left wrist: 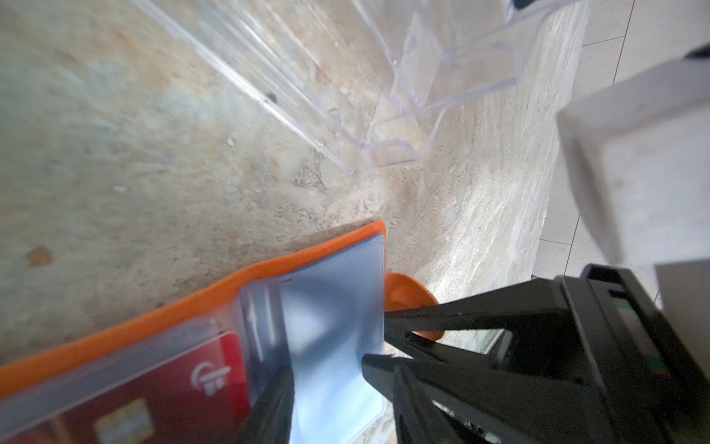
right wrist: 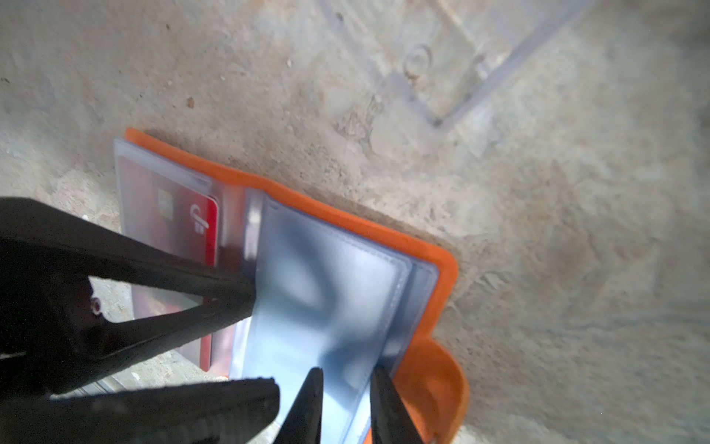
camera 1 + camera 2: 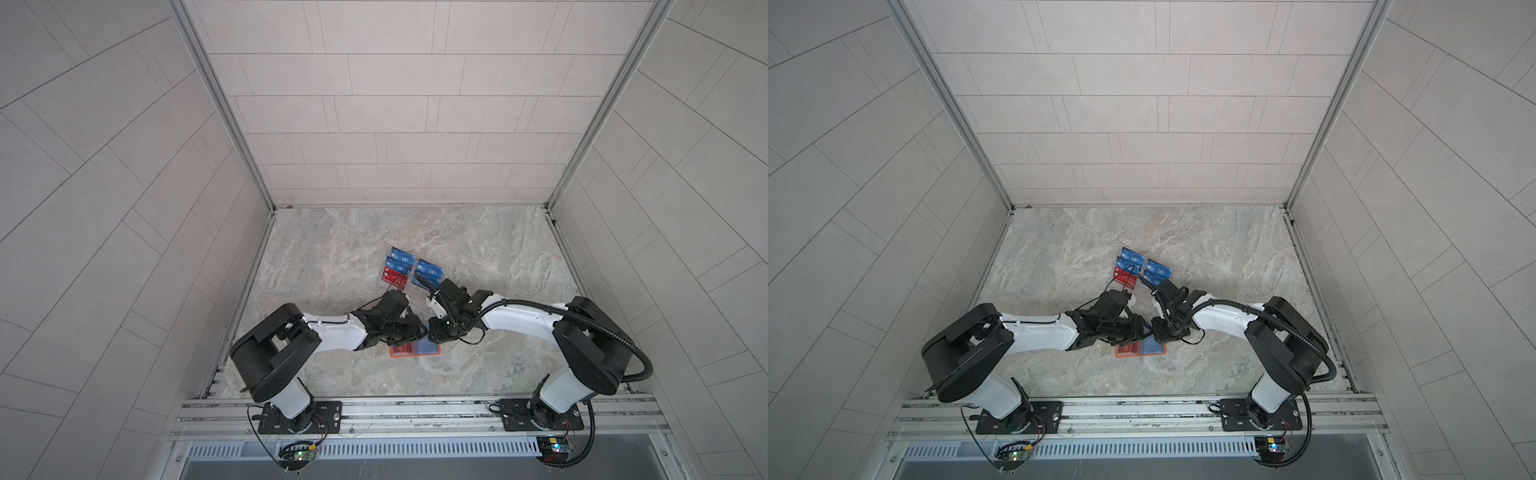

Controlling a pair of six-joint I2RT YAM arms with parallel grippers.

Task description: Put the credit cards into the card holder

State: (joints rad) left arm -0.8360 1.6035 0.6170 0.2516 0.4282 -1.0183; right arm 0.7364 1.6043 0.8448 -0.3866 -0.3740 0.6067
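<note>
Right gripper fingers are standing slightly apart, straddling a raised clear sleeve of the orange card holder. This holder is lying open on the marbled table, directly between both grippers. Opposite, the left gripper is hovering with its jaws apart, one fingertip at the sleeve's base. Beneath that gripper's fingers, a red card is sitting in another sleeve. Beyond both wrists, a clear acrylic rack is holding blue cards.
</note>
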